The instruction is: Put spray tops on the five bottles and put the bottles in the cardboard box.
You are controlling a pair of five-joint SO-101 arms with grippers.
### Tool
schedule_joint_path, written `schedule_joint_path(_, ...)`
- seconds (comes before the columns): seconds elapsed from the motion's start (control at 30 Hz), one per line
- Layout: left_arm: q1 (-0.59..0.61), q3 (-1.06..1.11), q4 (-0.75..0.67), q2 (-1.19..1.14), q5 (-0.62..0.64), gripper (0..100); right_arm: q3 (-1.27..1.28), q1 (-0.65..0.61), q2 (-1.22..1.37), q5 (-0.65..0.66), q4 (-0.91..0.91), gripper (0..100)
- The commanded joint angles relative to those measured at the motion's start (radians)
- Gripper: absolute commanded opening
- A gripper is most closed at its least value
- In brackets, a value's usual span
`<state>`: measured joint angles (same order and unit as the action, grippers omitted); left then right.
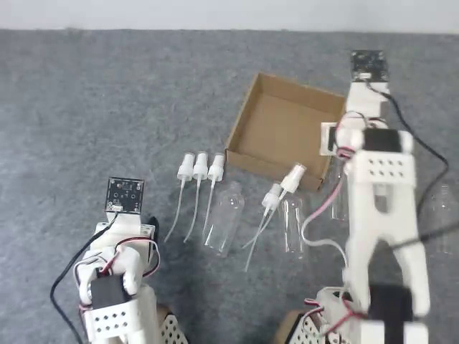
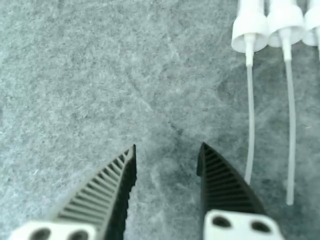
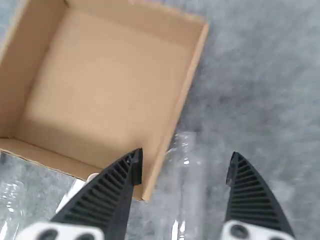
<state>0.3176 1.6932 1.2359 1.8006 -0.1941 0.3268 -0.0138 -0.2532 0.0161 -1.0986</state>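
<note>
Your R gripper (image 3: 186, 155) was part open, empty, straddling a bottle (image 3: 185, 200) lying 12-to-6 at the box's (image 3: 100, 90) 4 o'clock

Left gripper (image 2: 169, 146) above a grey felt-like table cover (image 2: 75, 75). The two dark, ridged fingers (image 2: 117, 180) stand apart, with bare cover between their tips and nothing held. Beyond one finger lie three white spray tops (image 2: 249, 32) side by side, caps close together (the outermost is cut off by the frame edge). Two thin translucent dip tubes (image 2: 290, 125) run back toward the gripper, roughly parallel. The nearer tube ends at that finger's edge; the other ends on bare cover.
</note>
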Motion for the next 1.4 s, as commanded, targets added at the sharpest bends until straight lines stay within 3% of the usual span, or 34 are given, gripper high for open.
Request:
schedule_joint_path(0.0, 0.000, -0.008, -0.015, 0.021, -0.006, 18, -0.106, -0.010, 0.151, -0.048, 0.035, 23.5)
schedule_joint_path(0.2, 0.000, -0.008, -0.015, 0.021, -0.006, 18, -0.167, -0.012, 0.297, -0.097, 0.035, 22.1)
schedule_joint_path(0.43, 0.000, -0.008, -0.015, 0.021, -0.006, 18, -0.189, 0.035, 0.363, -0.081, 0.035, 7.9)
schedule_joint_path(0.8, 0.000, -0.008, -0.015, 0.021, -0.006, 18, -0.184, 0.188, 0.369, 0.339, 0.025, 3.7)
schedule_joint_path(0.9, 0.000, -0.008, -0.015, 0.021, -0.006, 18, -0.184, 0.209, 0.369, 0.419, 0.033, 4.1)
schedule_joint_path(1.1, 0.000, -0.008, -0.015, 0.021, -0.006, 18, -0.184, 0.200, 0.367, 0.420, 0.024, 5.4)
schedule_joint_path(1.37, 0.000, -0.008, -0.015, 0.021, -0.006, 18, -0.281, 0.150, 0.358, 0.249, -0.053, 26.2)
